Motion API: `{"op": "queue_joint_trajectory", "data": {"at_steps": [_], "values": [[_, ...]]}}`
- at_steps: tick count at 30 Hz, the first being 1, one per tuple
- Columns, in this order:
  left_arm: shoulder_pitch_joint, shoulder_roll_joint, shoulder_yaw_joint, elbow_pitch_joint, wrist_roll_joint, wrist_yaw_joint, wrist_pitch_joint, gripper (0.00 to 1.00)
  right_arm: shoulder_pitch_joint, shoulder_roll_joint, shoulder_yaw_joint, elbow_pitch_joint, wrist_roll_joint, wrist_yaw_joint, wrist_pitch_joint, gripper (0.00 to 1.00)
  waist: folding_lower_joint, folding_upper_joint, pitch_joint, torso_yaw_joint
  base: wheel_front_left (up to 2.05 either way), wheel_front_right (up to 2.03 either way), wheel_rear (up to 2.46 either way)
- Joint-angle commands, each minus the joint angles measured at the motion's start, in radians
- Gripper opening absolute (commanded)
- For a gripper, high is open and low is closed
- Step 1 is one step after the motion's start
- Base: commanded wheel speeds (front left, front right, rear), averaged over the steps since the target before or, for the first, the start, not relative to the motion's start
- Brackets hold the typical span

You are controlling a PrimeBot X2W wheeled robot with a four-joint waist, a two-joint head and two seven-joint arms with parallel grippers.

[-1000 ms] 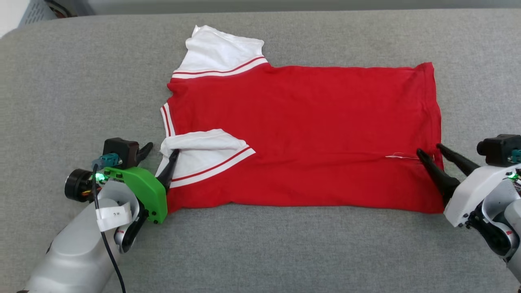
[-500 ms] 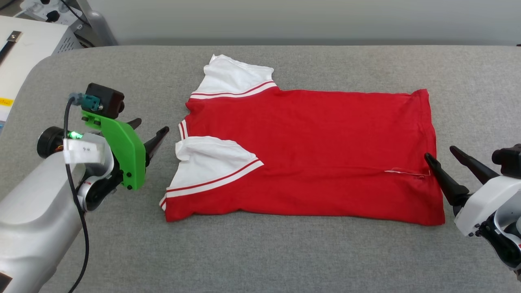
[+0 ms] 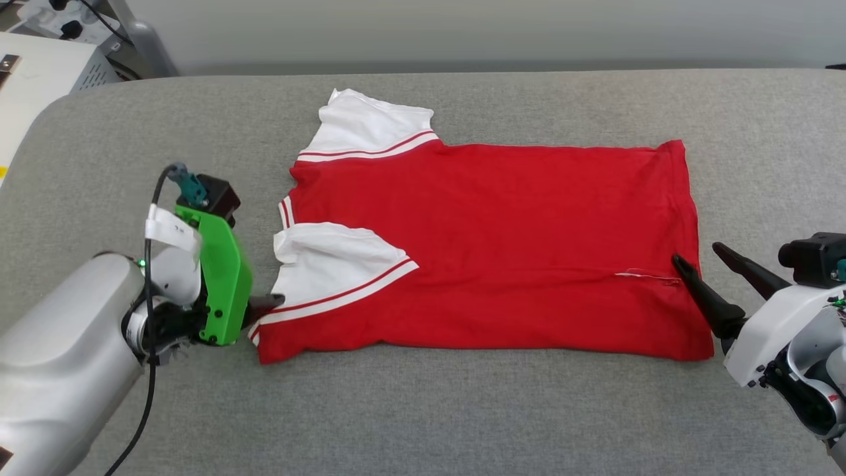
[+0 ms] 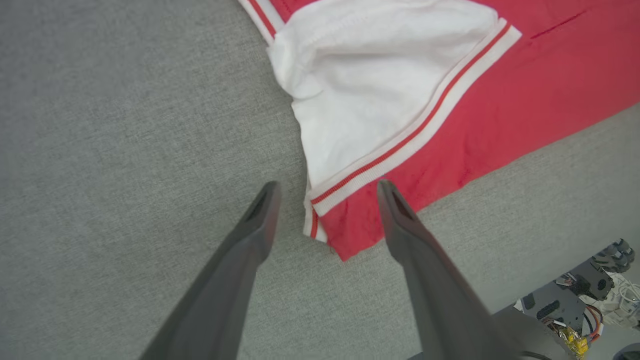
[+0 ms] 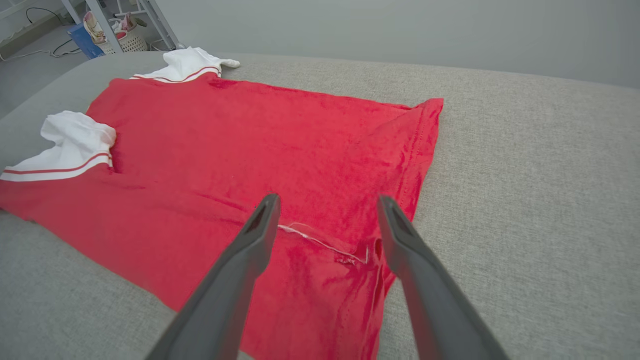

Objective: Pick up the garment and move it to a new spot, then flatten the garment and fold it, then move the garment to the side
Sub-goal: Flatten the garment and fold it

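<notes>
The garment lies flat on the grey surface, plain red face up, its print hidden. The collar end points left and the hem right. One white sleeve sticks out at the far left, and the other sleeve lies folded onto the body. My left gripper is open over the near left corner, which lies below its fingertips. My right gripper is open over the hem, straddling a loose white thread, with nothing held between its fingers.
The grey padded surface runs wide around the garment on all sides. White equipment with cables stands beyond its far left corner. A rack and basket stand on the floor beyond that end. The robot's base shows past the near edge.
The head camera shifted. My left gripper left the folded sleeve, swung out to the left, and is now raised over the garment's near left corner. The right gripper rose a little.
</notes>
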State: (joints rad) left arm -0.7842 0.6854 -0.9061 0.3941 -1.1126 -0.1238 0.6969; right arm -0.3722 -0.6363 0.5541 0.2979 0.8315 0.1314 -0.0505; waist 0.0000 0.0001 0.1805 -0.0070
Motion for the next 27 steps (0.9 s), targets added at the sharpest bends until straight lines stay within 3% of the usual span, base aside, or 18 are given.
{"op": "queue_joint_trajectory", "data": {"at_steps": [1, 14, 15, 16, 17, 23, 27], "values": [[0.022, -0.007, -0.01, 0.016, -0.008, 0.0, 0.005, 1.0, 0.003, 0.005, -0.004, -0.005, -0.007, -0.001, 0.005, 1.0, 0.0, -0.0001, 0.009, -0.009, 0.0, 0.0, 0.0], [0.126, -0.091, -0.073, 0.208, -0.011, -0.004, -0.062, 1.0, -0.012, 0.029, 0.009, -0.006, -0.012, -0.001, 0.02, 1.0, 0.0, -0.0001, 0.032, -0.045, 0.0, 0.0, 0.0], [0.127, -0.095, -0.076, 0.215, -0.01, -0.005, -0.07, 0.81, -0.013, 0.028, 0.008, -0.006, -0.011, -0.001, 0.02, 1.0, 0.0, -0.0001, 0.032, -0.045, 0.0, 0.0, 0.0], [0.126, -0.098, -0.079, 0.22, -0.007, -0.005, -0.086, 0.22, -0.015, 0.026, 0.008, -0.007, -0.011, -0.001, 0.02, 1.0, 0.0, -0.0001, 0.031, -0.043, 0.0, 0.0, 0.0], [0.126, -0.102, -0.08, 0.224, -0.009, -0.006, -0.098, 0.0, -0.019, 0.022, 0.007, -0.01, -0.013, -0.001, 0.018, 1.0, 0.0, -0.0001, 0.03, -0.042, 0.0, 0.0, 0.0], [0.109, -0.07, -0.097, 0.167, -0.004, -0.007, -0.178, 0.0, -0.05, -0.017, -0.002, -0.035, -0.042, -0.001, 0.04, 1.0, 0.0, -0.0001, 0.006, -0.032, 0.0, 0.0, 0.0], [0.1, -0.032, -0.1, 0.103, 0.005, -0.007, -0.238, 0.0, -0.083, -0.076, -0.004, -0.076, -0.053, -0.001, 0.132, 1.0, 0.0, -0.0001, -0.01, -0.021, 0.0, 0.0, 0.0]]}}
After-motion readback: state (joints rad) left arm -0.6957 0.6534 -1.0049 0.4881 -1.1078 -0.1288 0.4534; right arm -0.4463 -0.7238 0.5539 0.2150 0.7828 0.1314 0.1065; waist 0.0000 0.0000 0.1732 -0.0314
